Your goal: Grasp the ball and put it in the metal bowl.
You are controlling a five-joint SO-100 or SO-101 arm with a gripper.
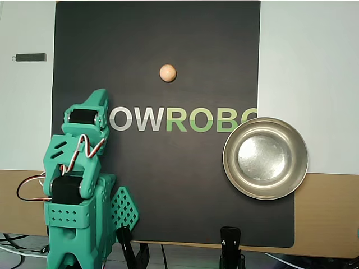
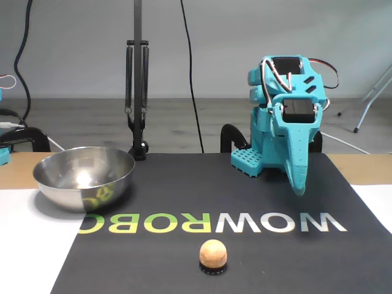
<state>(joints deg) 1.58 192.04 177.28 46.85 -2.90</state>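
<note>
The overhead view looks straight down on the desk (image 1: 331, 224); the fixed view sits low at its far edge, facing the arm (image 2: 282, 122). Both share the black mat (image 1: 168, 185).

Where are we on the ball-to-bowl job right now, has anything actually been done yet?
Nothing looks done. The small tan wooden ball sits on the black mat above the lettering in the overhead view, untouched. The shiny round steel bowl is empty. In hand: nothing; the teal gripper is folded back near the arm's base, far from the ball, jaws together as far as visible. Left: reach, grasp, carry, release in the bowl.
</note>
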